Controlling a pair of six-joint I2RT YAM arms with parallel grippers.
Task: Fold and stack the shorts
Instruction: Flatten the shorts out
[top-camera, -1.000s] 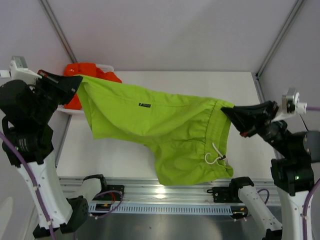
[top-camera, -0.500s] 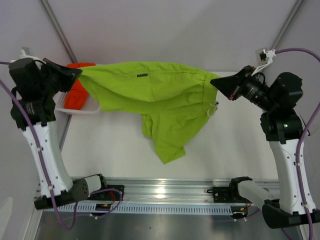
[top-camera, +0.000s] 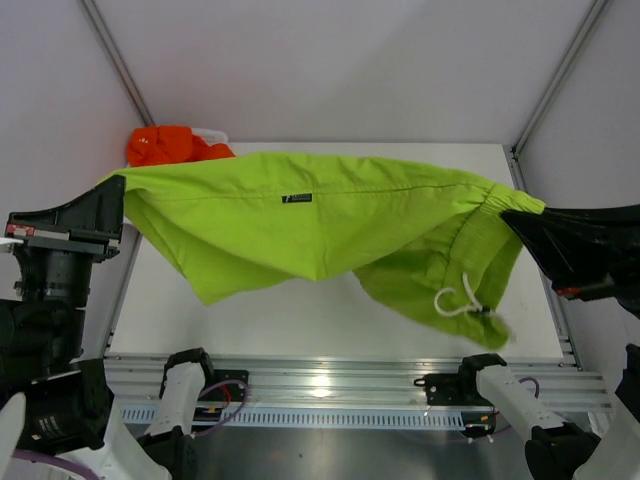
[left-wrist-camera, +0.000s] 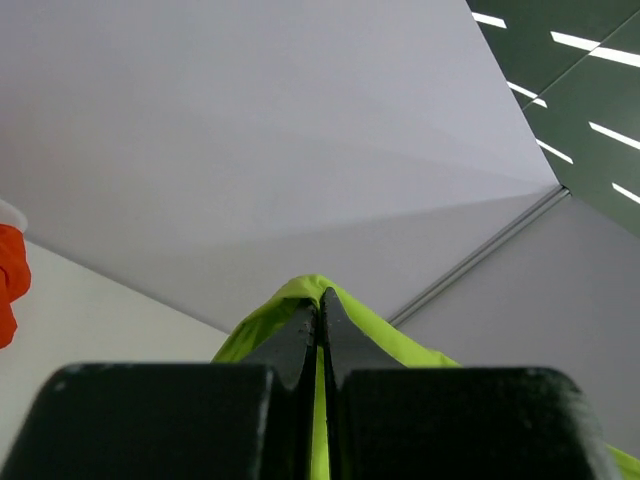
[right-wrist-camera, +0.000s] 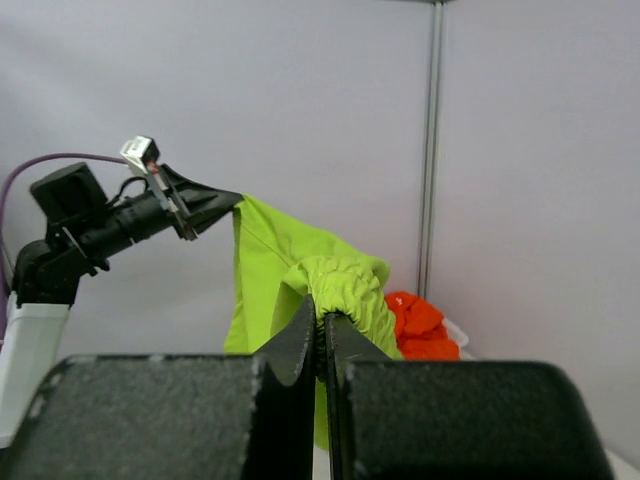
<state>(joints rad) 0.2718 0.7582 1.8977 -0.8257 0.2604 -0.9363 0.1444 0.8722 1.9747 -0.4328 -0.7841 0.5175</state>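
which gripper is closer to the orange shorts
Left. The left gripper, pinching the lime green shorts, is just near-side of the orange shorts; the right gripper holds their other end, far to the right.

Readable text: none, in any view
Only candidate is a small dark tag (top-camera: 297, 198) on the lime green shorts (top-camera: 240, 230), just under the long top seam, left of centre in the top view; it carries pale marks, too small to make out as letters or a brand. Wrist views catch only plain green fabric, tag out of frame
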